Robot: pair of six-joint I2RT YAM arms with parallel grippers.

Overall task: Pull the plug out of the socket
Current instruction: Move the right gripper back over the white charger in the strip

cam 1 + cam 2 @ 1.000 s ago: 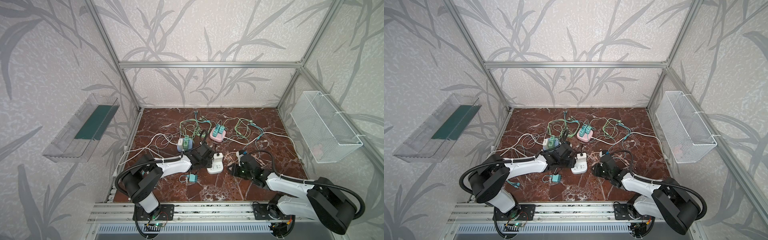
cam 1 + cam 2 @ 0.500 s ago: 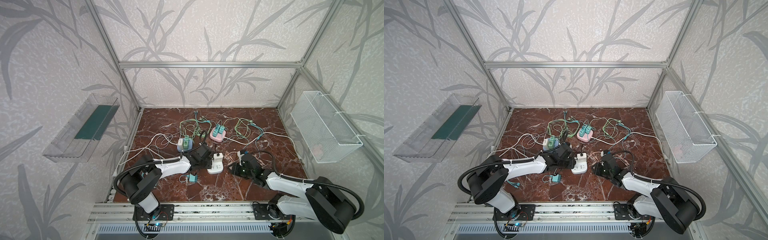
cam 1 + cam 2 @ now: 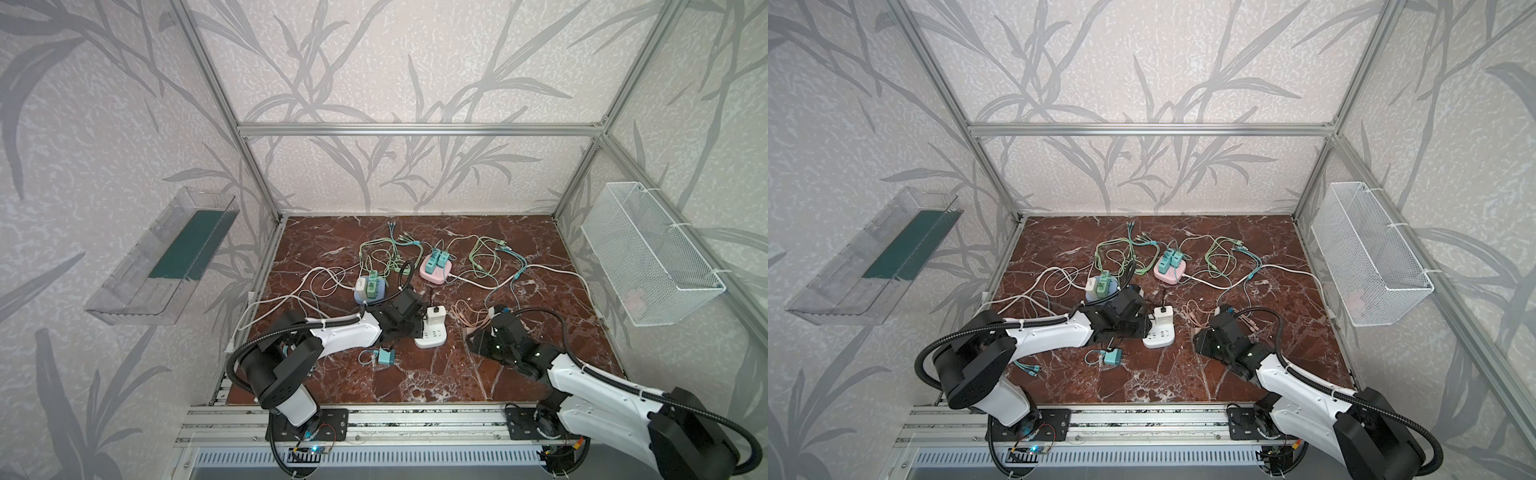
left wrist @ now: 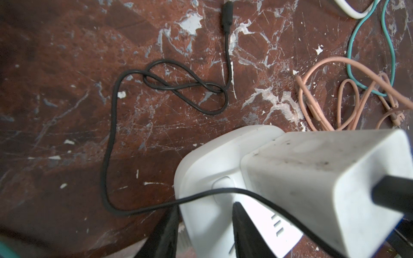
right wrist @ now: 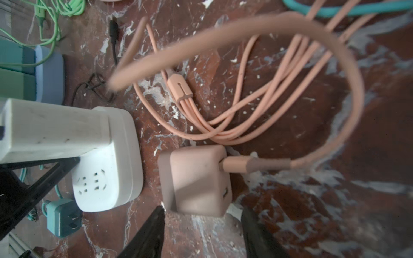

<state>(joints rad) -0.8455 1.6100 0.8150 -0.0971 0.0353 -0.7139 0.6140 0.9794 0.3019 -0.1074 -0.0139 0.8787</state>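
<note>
Nearest the rail, in front of the white socket [image 3: 432,336], a teal plug [image 3: 385,357] lies loose on the table [image 3: 415,386], prongs bare. Not the job.

Left gripper [image 4: 205,227] reaches in on the socket's left side, fingers clamped on the block's edge, pinning it. Good: the block looks light and would likely lift with the plug otherwise.

Right gripper [image 5: 201,210] sits right of the socket, fingers apart, holding nothing. A pink charger [image 5: 194,181] lies on the table just ahead of the tips, beside the socket, with its peach cable [image 5: 245,125] looped beyond it.

Task item is the white charger [image 3: 435,313], plugged into the socket's far end and standing upright. It's a rigid plastic brick, light, with smooth scuffed faces, so probably a bit slippery. Resistance should be all prong friction. Take it on two opposite flat sides, low near the socket face, and pull straight along the prongs without rocking. Skip the thin black cable [image 4: 111,134] leaving its top: it's limp and would only strain the connector.

Farther back, a blue socket [image 3: 368,291] and a pink socket [image 3: 434,270] sit well apart from the white one.
</note>
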